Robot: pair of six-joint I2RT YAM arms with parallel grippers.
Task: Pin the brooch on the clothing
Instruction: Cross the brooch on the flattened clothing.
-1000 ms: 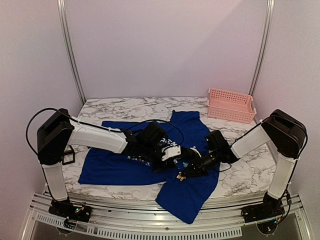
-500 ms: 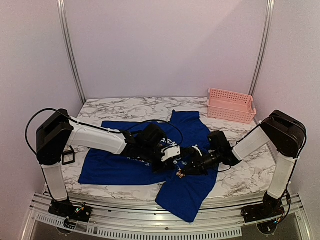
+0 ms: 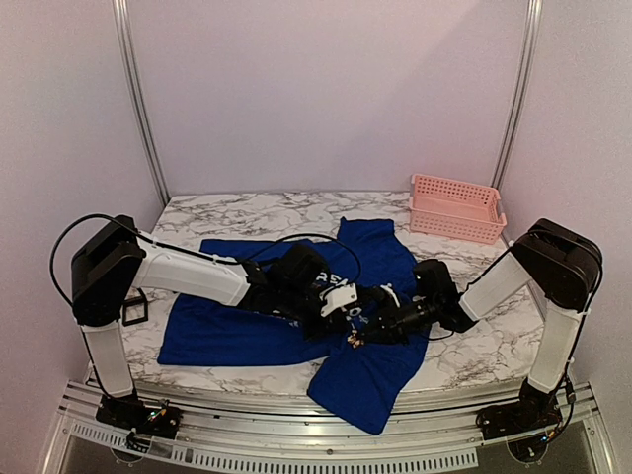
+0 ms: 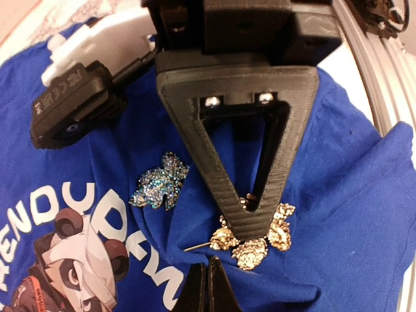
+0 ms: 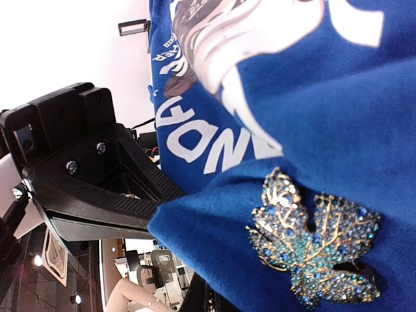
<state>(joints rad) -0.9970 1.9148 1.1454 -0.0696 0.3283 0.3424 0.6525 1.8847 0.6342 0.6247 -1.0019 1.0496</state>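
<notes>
The clothing (image 3: 227,331), a royal-blue T-shirt with a white-lettered panda print (image 4: 71,253), lies spread on the marble table. My left gripper (image 4: 208,276) is shut, pinching up a fold of the shirt (image 5: 195,240). The brooch (image 4: 255,239), a gold flower cluster, sits in the shut tips of my right gripper (image 4: 250,224). Its bare pin points left just over the pinched fold. From above, the two grippers (image 3: 341,321) (image 3: 363,336) meet over the shirt's upper chest, and the brooch (image 3: 353,342) glints between them.
A blue-green jewelled leaf brooch (image 4: 159,185) (image 5: 318,244) lies on the shirt beside the lettering. A pink slatted basket (image 3: 456,207) stands at the back right. One of the shirt's sleeves (image 3: 360,400) hangs over the table's front edge. A small black frame (image 3: 135,306) sits by the left arm.
My right gripper has carried the gold brooch a little left and away from the front edge, closer to the left gripper. The left gripper keeps its pinch on the fold.
</notes>
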